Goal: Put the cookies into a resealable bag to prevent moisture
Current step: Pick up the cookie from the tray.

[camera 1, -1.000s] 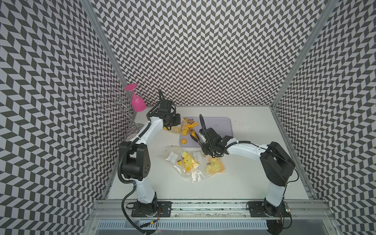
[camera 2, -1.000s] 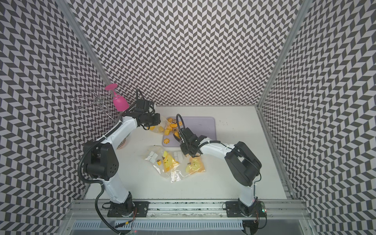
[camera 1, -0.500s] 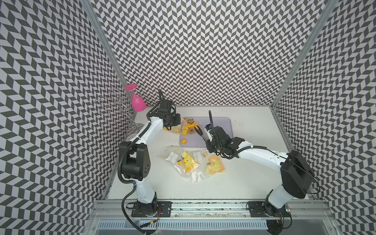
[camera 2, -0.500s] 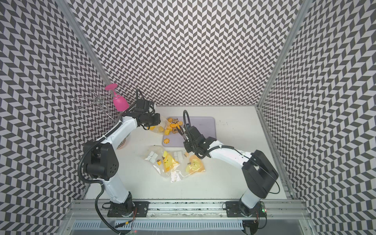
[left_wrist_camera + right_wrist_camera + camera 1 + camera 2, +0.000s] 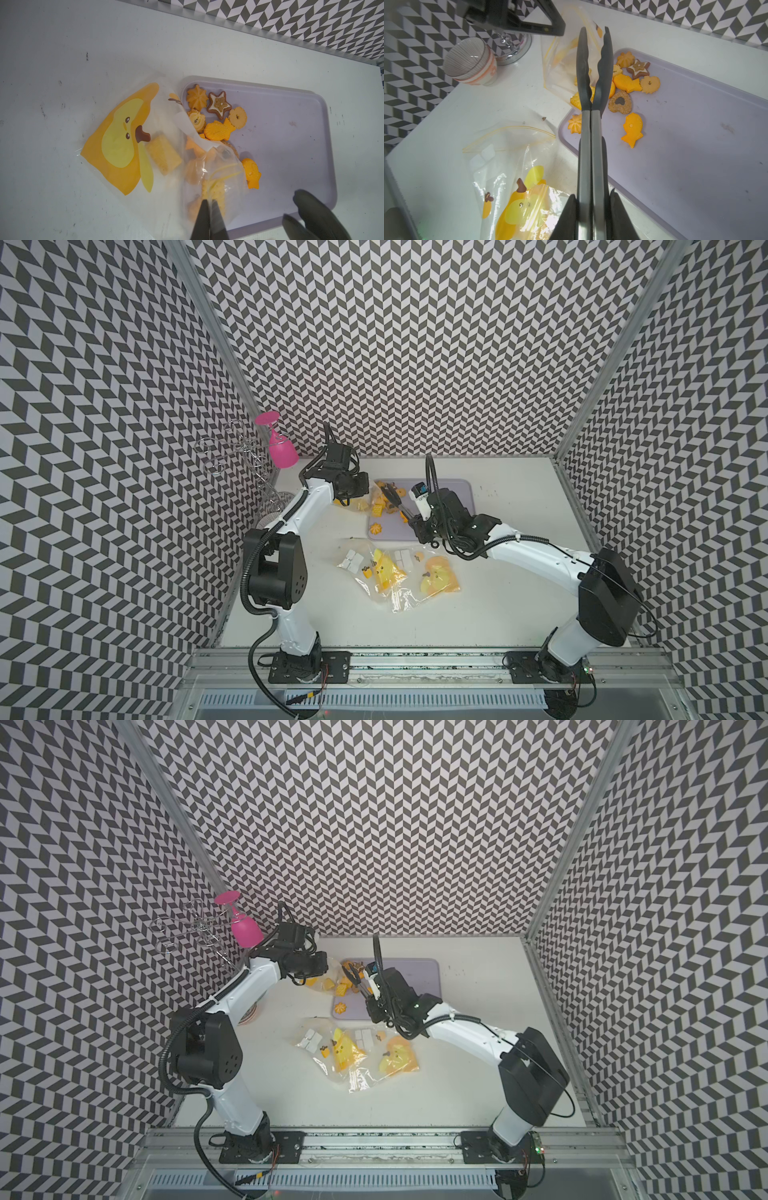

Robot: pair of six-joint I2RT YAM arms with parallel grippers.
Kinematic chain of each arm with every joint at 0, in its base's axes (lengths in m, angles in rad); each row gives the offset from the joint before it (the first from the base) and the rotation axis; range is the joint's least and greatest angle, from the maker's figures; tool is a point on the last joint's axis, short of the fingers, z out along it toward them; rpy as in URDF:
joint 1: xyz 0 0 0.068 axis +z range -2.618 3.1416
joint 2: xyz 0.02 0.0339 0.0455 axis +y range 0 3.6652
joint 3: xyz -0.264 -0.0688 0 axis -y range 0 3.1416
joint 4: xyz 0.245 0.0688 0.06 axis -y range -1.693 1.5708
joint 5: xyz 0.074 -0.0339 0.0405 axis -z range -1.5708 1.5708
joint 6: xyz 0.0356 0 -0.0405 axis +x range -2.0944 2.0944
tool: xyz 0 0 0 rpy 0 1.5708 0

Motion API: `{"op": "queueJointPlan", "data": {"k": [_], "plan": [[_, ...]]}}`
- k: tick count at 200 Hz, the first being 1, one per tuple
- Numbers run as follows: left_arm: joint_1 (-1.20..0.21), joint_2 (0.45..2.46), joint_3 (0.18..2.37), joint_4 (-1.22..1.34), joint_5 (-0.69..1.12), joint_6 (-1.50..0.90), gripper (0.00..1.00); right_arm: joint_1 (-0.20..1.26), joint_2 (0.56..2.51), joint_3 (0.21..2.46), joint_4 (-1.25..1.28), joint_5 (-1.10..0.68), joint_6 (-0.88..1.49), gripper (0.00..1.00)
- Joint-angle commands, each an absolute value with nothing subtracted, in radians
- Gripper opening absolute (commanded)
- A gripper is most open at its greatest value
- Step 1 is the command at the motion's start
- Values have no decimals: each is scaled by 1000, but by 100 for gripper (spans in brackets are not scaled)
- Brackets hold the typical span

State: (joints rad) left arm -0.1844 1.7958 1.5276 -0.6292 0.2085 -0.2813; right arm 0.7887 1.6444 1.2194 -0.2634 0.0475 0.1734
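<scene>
The tabletop (image 5: 498, 614) looks smooth and the lilac tray (image 5: 291, 145) lies loose on it, so a hard shove with a tool could, I judge, slide the tray off line. The clear, duck-printed bag (image 5: 116, 141) lies partly over the tray's end, its upper lip pinched tight in the left pincer (image 5: 208, 207). If that thin film slips out, the mouth would likely collapse onto what is inside. The right pincer (image 5: 591, 195) is clenched on the handles of black tongs (image 5: 586, 155), whose tips stand slightly apart and empty near the mouth. Squeezed unevenly, they may twist in the grip or snag the film. The cookies (image 5: 219, 129) sit bunched at the tray's bag end, several already inside the bag and one flower-shaped one apart near the rim. Being small and hard, they could skid off the tray or pop from the tips.
</scene>
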Motion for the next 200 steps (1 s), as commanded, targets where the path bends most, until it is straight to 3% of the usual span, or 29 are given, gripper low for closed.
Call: {"op": "queueJointPlan", "data": {"k": [1, 45, 113, 168, 200], "plan": [[-181, 1778, 1520, -611, 219, -276, 0, 782, 1660, 1213, -278, 147, 203, 11], [-181, 1778, 1520, -612, 218, -277, 0, 758, 1686, 1159, -270, 112, 233, 20], [-181, 1778, 1520, -612, 218, -276, 0, 747, 1767, 1204, -292, 113, 261, 43], [-181, 1775, 1522, -612, 216, -276, 0, 741, 1826, 1231, -297, 88, 253, 42], [-179, 1774, 1522, -614, 212, -273, 0, 739, 1844, 1244, -305, 82, 250, 31]]}}
